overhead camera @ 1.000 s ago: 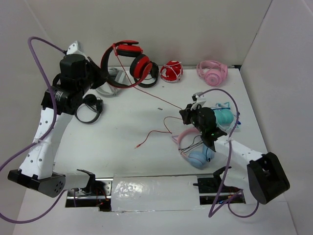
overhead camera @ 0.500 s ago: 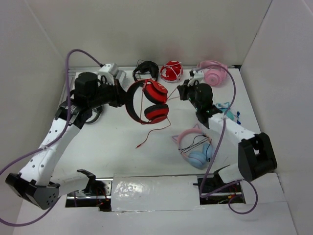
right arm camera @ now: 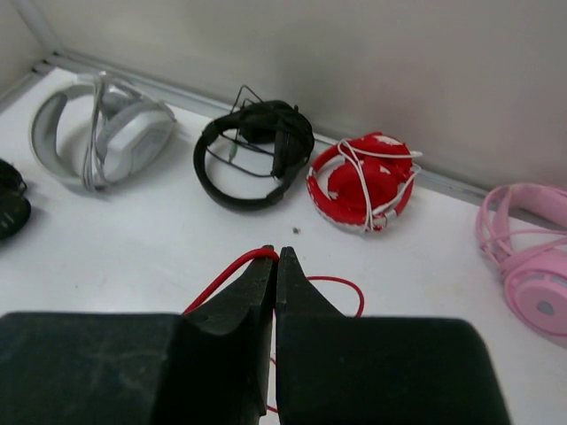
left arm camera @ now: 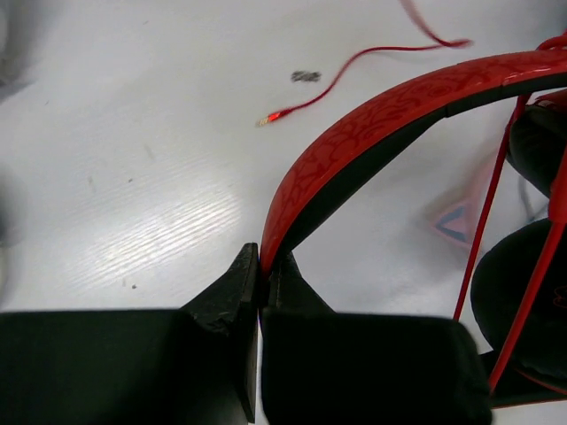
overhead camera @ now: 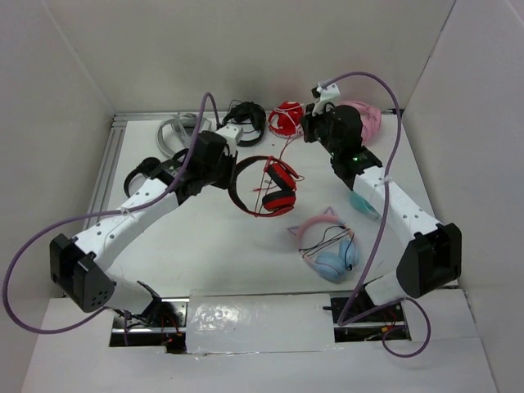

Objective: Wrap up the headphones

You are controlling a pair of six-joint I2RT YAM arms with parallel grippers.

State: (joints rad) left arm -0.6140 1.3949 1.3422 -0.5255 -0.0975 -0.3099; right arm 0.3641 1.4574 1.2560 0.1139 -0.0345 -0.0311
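Observation:
The red headphones (overhead camera: pixel 268 185) hang above the middle of the table, earcups (overhead camera: pixel 281 187) to the right. My left gripper (overhead camera: pixel 234 172) is shut on their black-and-red headband (left arm camera: pixel 381 124), seen close in the left wrist view (left arm camera: pixel 260 254). The thin red cable (overhead camera: pixel 284 152) runs from the earcups up to my right gripper (overhead camera: pixel 305 133), near the back wall. In the right wrist view that gripper (right arm camera: pixel 276 253) is shut on the cable (right arm camera: pixel 221 279). The cable's plug end (left arm camera: pixel 267 119) lies on the table.
Along the back wall lie grey headphones (overhead camera: pixel 175 131), a black pair (overhead camera: pixel 246 119), a compact red pair wound with white cord (overhead camera: pixel 286 119) and a pink pair (overhead camera: pixel 366 123). Pink-and-blue cat-ear headphones (overhead camera: pixel 327 248) lie front right. Another black pair (overhead camera: pixel 146 169) sits left.
My left arm has carried the headphones right and forward, toward the table's middle. My right gripper has moved back toward the far wall with the cable, pulling it upward from the earcups.

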